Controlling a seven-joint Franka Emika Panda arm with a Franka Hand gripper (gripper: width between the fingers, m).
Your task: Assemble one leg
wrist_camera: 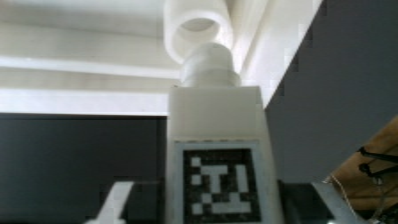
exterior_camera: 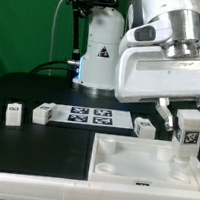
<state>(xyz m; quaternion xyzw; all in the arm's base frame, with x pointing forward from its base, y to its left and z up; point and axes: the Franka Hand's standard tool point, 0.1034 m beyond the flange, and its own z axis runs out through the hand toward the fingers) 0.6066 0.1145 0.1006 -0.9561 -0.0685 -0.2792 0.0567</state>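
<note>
Fingers (wrist_camera: 118,206) are clamped on the leg (exterior_camera: 188,138), one on each side, the gap no wider than the block itself. The leg stands upright with its tag face toward the exterior camera. It hangs over the big white panel (exterior_camera: 120,169), right at the panel's near corner on the exterior view's right.

In the wrist view the leg fills the middle of the shot, with the tag down near the fingers. Its narrow stub end points at a round opening (wrist_camera: 198,28) in what looks like that panel corner. The stub is lined up close to the opening, though I cannot tell whether it touches.

Beyond the panel's far edge, the marker board (exterior_camera: 86,115) lies flat on the black bench (exterior_camera: 32,146). A second leg (exterior_camera: 143,126) sits just beside the board, at the end nearer the held leg. Off the board's other end, farther from the panel, a third leg (exterior_camera: 43,112) sits close to the board. A fourth leg (exterior_camera: 14,112) is farther out again, with a gap between it and the third. All three rest on the bench, clear of the panel.
</note>
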